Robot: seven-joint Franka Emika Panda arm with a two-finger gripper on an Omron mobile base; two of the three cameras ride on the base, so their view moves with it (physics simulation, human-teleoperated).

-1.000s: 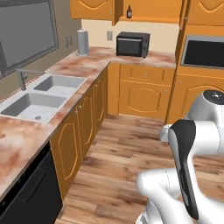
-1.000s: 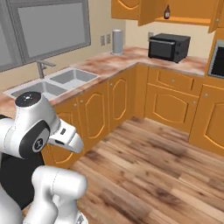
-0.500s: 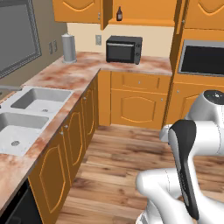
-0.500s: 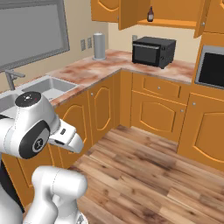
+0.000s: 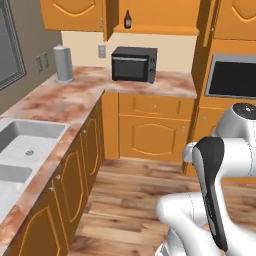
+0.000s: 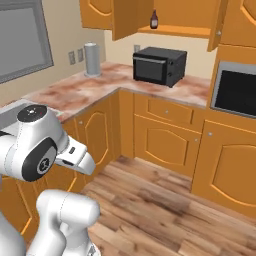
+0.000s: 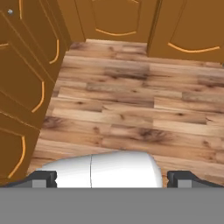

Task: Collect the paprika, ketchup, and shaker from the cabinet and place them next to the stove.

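One ketchup (image 5: 128, 19) is seen standing upright in the cabinet (image 5: 155, 15) — the gripper (image 7: 112, 177) is spread wide, empty

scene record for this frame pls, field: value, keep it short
ketchup: upright on the shelf of the open cabinet, above the microwave
microwave: on the counter in the corner
paper towel roll: upright on the counter, left of the microwave
sink: set in the counter, near left
gripper: open, holds nothing, faces the wood floor
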